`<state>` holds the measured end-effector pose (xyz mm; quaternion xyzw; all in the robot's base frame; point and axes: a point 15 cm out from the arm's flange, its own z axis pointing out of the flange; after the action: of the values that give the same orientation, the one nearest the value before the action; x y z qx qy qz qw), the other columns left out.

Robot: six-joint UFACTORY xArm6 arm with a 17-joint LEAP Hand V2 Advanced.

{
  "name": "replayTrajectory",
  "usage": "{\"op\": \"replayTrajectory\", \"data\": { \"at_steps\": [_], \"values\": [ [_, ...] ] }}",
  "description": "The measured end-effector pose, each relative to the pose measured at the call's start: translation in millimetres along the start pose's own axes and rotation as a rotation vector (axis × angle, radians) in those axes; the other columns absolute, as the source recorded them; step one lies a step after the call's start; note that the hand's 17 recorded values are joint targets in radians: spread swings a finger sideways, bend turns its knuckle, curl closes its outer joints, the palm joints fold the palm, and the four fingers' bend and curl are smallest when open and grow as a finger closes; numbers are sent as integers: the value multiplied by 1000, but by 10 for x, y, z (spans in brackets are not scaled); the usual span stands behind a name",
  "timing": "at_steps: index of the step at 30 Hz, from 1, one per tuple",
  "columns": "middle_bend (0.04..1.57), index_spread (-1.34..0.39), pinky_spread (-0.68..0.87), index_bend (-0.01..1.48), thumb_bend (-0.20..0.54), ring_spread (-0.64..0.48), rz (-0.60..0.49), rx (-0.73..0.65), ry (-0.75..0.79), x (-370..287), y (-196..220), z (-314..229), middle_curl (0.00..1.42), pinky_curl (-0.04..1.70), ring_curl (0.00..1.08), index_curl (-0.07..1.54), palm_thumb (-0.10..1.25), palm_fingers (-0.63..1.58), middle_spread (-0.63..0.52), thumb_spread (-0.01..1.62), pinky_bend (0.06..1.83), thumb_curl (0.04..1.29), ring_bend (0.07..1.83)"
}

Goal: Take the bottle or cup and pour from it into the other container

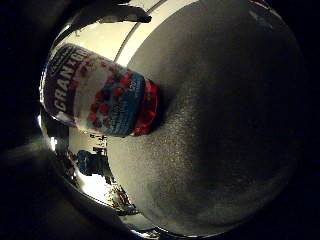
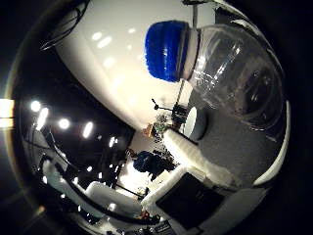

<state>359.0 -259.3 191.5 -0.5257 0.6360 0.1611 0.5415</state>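
A grey, grainy desk (image 1: 220, 125) fills most of the little finger side palm view, with a white wall and a dim room beyond its edge. The hand holds a bottle with red drink at its base, its blue and white label printed with red berries; the lettering is only partly legible. The thumb side palm view shows instead the clear plastic upper part of the same bottle with its blue cap (image 2: 220, 63), close to the palm. Beside the bottle, a white and black part of the hand (image 2: 195, 166) reaches in; whether its fingers are curled or straight cannot be told.
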Motion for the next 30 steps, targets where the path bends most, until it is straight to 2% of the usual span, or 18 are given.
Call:
{"op": "replayTrajectory", "data": {
  "at_steps": [5, 7, 8, 11, 14, 17, 20, 22, 26, 30],
  "values": [
    [506, -201, 224, 182, -12, 3, -2, -29, -17, -57, 17, 159, 397, -13, 212, 325, 652, 548, -44, 1058, 1041, 359, 935],
    [567, -212, 96, 194, -13, -47, -6, -41, -17, -89, 10, 198, 422, -13, 238, 338, 697, 689, -69, 1056, 1101, 380, 1015],
    [615, -219, 1, 198, -10, -74, -9, -49, -18, -108, 3, 227, 446, 3, 262, 348, 723, 832, -83, 1052, 1153, 392, 1068],
    [714, -256, -233, 217, -12, -127, -20, -70, -20, -168, -13, 292, 505, 31, 308, 392, 788, 1055, -110, 1025, 1246, 427, 1106],
    [801, -280, -328, 313, -18, -144, -22, -87, -18, -224, -10, 337, 558, 86, 359, 470, 837, 1193, -116, 959, 1280, 462, 1149],
    [932, -290, -345, 425, -24, -146, -26, -109, -20, -274, -9, 399, 607, 159, 402, 558, 858, 1248, -104, 891, 1326, 501, 1181],
    [1051, -262, -296, 656, -23, -151, -19, -128, -15, -297, 10, 412, 637, 241, 448, 674, 882, 1284, -86, 852, 1383, 540, 1226],
    [1115, -248, -267, 742, -20, -149, -19, -135, -16, -324, 8, 426, 650, 283, 474, 717, 895, 1267, -82, 835, 1425, 559, 1259],
    [1231, -216, -221, 937, -16, -163, -28, -144, -15, -380, -15, 448, 677, 356, 528, 781, 951, 1221, -79, 796, 1494, 610, 1320],
    [1325, -197, -197, 1055, -12, -179, -42, -144, -9, -447, -43, 432, 701, 424, 585, 809, 998, 1154, -87, 750, 1550, 671, 1374]
  ]
}}
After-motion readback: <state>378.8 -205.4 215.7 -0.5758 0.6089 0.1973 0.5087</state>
